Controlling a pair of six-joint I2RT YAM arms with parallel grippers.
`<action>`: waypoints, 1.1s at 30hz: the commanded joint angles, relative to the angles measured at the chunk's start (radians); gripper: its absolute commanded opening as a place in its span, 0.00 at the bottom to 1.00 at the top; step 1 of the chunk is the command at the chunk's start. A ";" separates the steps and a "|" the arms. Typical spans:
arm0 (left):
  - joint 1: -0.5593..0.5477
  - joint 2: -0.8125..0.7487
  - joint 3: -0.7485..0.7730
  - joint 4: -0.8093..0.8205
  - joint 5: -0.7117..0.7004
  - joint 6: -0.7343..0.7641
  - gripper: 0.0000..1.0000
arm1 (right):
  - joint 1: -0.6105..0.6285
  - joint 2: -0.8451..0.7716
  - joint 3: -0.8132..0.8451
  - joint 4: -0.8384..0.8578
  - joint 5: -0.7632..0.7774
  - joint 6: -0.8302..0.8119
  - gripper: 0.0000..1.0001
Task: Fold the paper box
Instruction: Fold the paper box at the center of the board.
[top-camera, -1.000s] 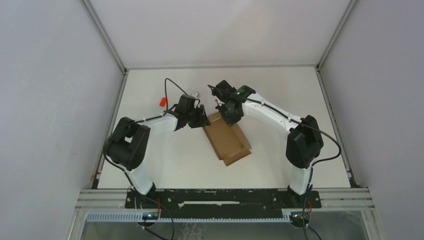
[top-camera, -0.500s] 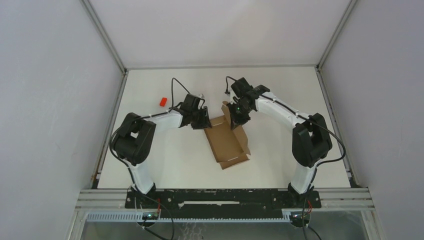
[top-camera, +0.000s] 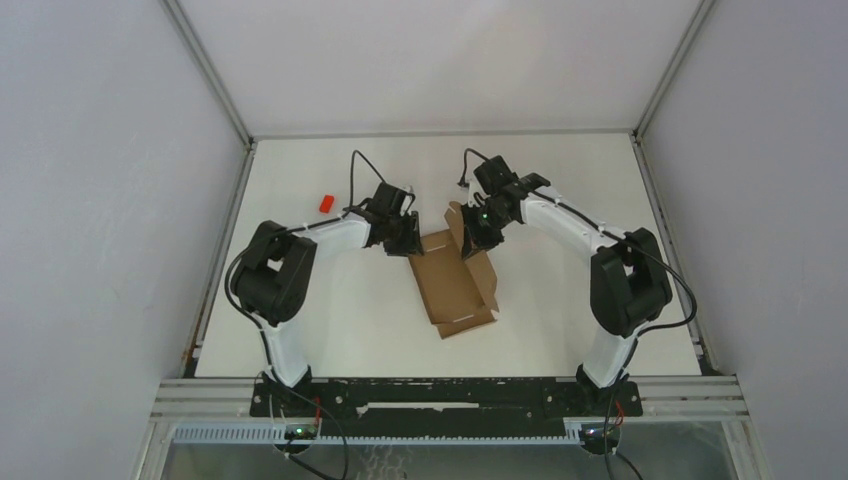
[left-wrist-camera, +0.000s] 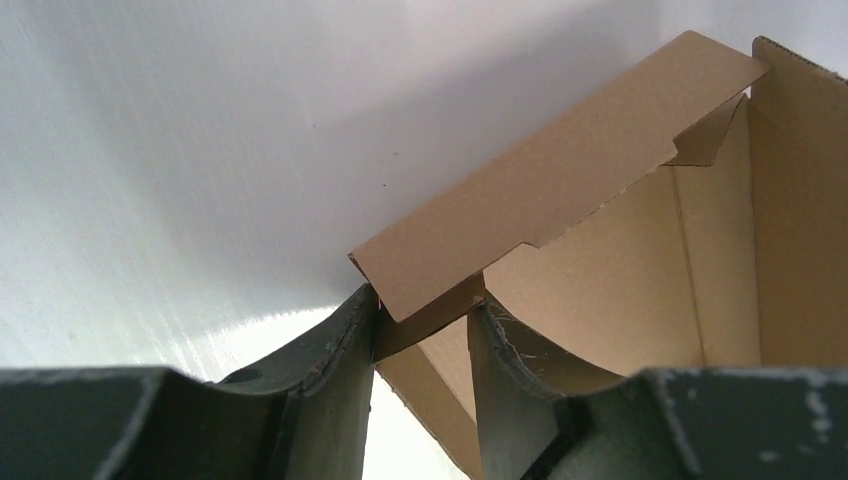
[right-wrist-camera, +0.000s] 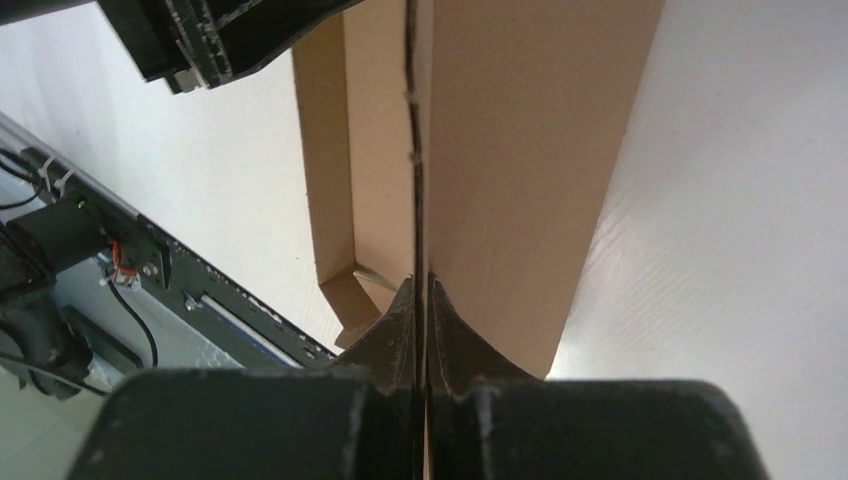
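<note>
Paper box (top-camera: 455, 285) of matt brown cardboard on a white table (top-camera: 340, 310).
The card was plain and unglossed with fibrous cut edges; the table faintly grained; the left gripper (left-wrist-camera: 424, 302) scuffed matt black.

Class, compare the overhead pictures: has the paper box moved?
Yes. The paper box has its right-hand side flap raised, now reaching nearer the table's back edge; its near end slid slightly toward the base rail.
</note>
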 joint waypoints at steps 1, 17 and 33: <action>-0.014 0.004 0.043 0.003 -0.007 0.030 0.43 | -0.005 -0.060 -0.001 -0.017 0.071 -0.018 0.10; -0.014 0.007 0.045 0.002 -0.014 0.033 0.42 | 0.039 -0.074 0.019 -0.114 0.411 -0.039 0.33; -0.014 0.002 0.042 0.008 -0.013 0.035 0.41 | 0.062 -0.080 0.011 -0.089 0.448 -0.025 0.00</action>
